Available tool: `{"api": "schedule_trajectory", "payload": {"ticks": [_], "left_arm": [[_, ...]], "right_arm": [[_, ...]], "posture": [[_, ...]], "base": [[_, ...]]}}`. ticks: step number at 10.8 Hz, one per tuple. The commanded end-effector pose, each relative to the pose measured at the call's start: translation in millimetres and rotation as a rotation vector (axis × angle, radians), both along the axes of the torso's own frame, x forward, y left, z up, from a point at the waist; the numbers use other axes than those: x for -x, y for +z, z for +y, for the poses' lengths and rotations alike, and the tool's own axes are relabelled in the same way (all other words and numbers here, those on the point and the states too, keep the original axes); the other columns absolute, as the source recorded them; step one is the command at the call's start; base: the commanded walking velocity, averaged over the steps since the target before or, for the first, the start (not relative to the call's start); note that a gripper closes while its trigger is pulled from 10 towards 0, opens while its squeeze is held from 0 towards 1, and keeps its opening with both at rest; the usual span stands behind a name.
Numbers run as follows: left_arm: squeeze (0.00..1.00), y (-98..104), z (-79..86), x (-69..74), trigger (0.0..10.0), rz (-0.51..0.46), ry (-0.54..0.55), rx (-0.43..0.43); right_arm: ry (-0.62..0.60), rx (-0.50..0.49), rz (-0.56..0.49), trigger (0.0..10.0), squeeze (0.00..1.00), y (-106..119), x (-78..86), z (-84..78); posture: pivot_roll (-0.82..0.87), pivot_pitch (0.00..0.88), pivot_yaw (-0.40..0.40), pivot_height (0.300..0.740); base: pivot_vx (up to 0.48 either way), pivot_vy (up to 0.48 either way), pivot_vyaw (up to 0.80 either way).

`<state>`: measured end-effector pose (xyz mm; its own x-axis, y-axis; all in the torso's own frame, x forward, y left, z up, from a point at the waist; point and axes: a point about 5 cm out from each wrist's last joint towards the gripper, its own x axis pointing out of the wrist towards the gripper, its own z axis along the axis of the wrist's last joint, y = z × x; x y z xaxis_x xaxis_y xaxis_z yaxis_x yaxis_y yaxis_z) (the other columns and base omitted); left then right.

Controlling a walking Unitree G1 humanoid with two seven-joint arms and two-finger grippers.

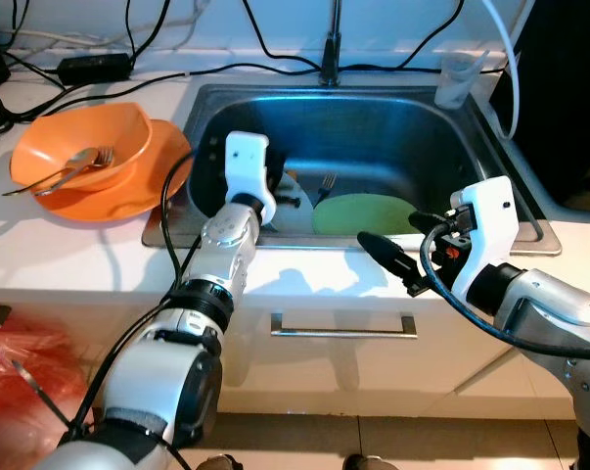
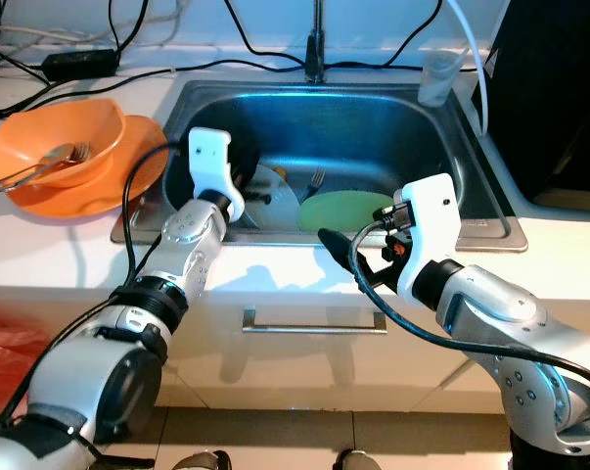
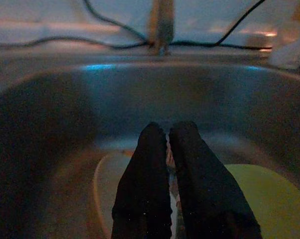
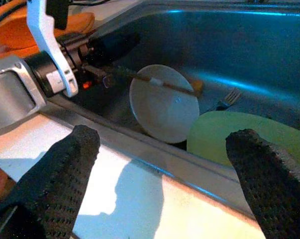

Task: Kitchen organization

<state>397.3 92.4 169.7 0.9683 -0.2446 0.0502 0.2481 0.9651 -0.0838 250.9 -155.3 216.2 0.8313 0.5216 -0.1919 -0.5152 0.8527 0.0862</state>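
No writing is legible anywhere. Nearest, a drawer handle (image 1: 343, 326) fronts the white counter (image 1: 99, 269). Above its edge the right gripper (image 4: 162, 164) hovers, fingers spread wide and empty. In the steel sink (image 1: 471, 127) the left gripper (image 3: 168, 149) pinches a thin utensil over a white plate (image 4: 162, 109) beside a green plate (image 1: 363, 213) and fork (image 1: 326, 184). Left of the sink sit orange bowls (image 1: 84, 157); cables (image 1: 265, 44) trail behind.

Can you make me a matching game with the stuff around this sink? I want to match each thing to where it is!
Things:
1. green plate
2. orange bowl
3. clear cup
4. right pincer

Places:
A. on the counter left of the sink, cutlery inside
B. lying in the sink
C. open, over the counter's front edge
D. at the sink's back right corner

Pairs: 1-B, 2-A, 3-D, 4-C
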Motion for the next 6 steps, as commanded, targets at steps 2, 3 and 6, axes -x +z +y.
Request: {"api": "schedule_trajectory", "payload": {"ticks": [2, 3, 6], "left_arm": [[0.0, -2.0, 2.1, -3.7, 10.0, 0.062, 0.039, 0.019], [0.0, -3.6, 2.3, -4.4, 10.0, 0.091, 0.063, 0.049], [0.55, -8.9, 0.2, -4.1, 10.0, 0.15, 0.091, 0.125]], "right_arm": [[0.004, 0.003, -0.017, 10.0, 0.0, 6.4, 2.4, 0.5], [0.012, 0.001, -0.012, 10.0, 0.0, 6.3, 2.9, 1.6], [0.035, 0.008, 0.009, 10.0, 0.0, 3.4, 5.2, 4.5]], "posture": [[-0.17, 0.12, 0.051, 0.74], [-0.17, 0.12, 0.05, 0.74], [-0.17, 0.124, 0.045, 0.74]], "base": [[0.0, 0.0, 0.0], [0.0, 0.0, 0.0], [0.0, 0.0, 0.0]]}}
